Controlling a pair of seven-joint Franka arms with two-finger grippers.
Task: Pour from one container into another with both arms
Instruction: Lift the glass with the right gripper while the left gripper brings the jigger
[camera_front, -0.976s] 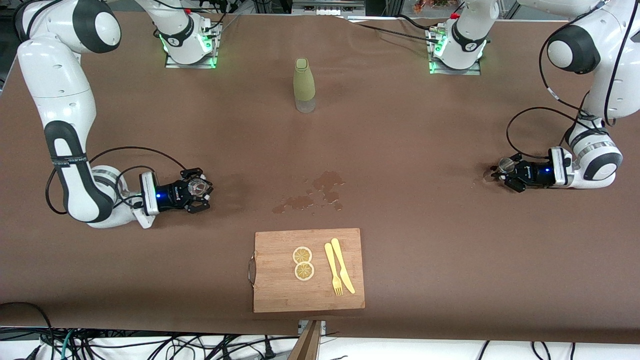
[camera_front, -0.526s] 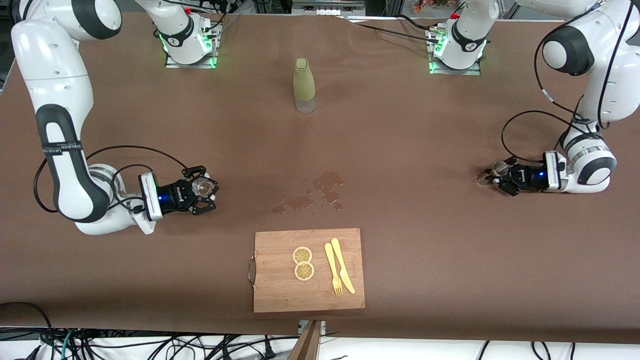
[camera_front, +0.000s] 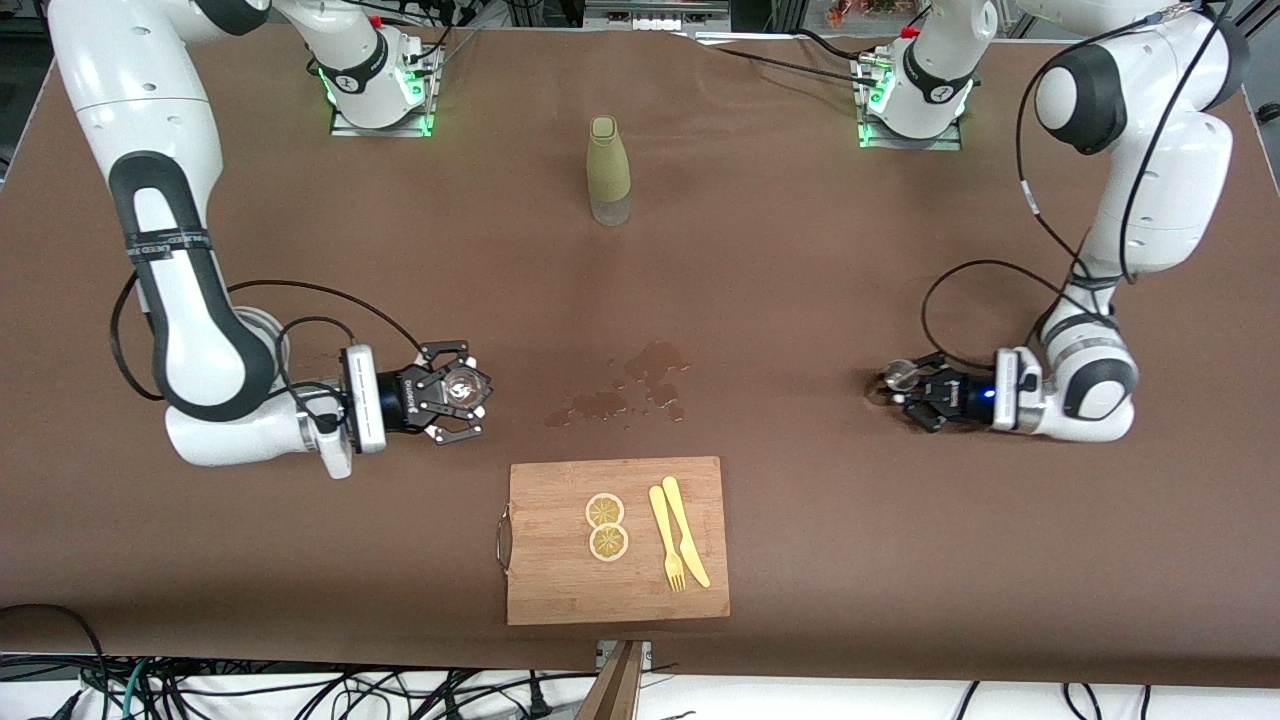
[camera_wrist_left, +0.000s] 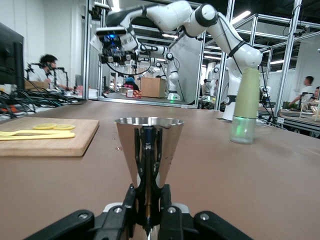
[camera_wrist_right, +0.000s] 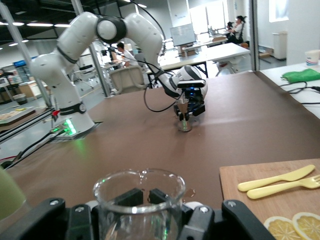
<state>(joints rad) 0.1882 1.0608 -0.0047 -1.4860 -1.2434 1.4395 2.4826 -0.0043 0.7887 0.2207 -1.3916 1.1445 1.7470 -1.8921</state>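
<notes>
Wooden cutting board (camera_front: 560, 590), two lemon slices (camera_front: 606, 526), yellow fork (camera_front: 666, 539), yellow knife (camera_front: 685, 530), green bottle (camera_front: 608, 170)

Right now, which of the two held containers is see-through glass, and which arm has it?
The glass beaker, clamped in the right gripper toward the right arm's end of the table. The left gripper holds a metal jigger, opaque, shiny and cone-shaped.

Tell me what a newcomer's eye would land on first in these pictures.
Two arms reach in from the table's ends: the right gripper is shut on a clear glass beaker, the left gripper on a steel jigger. Between them a wet stain darkens the brown table. Nearer the camera lies a wooden cutting board with lemon slices, a yellow fork and knife.
</notes>
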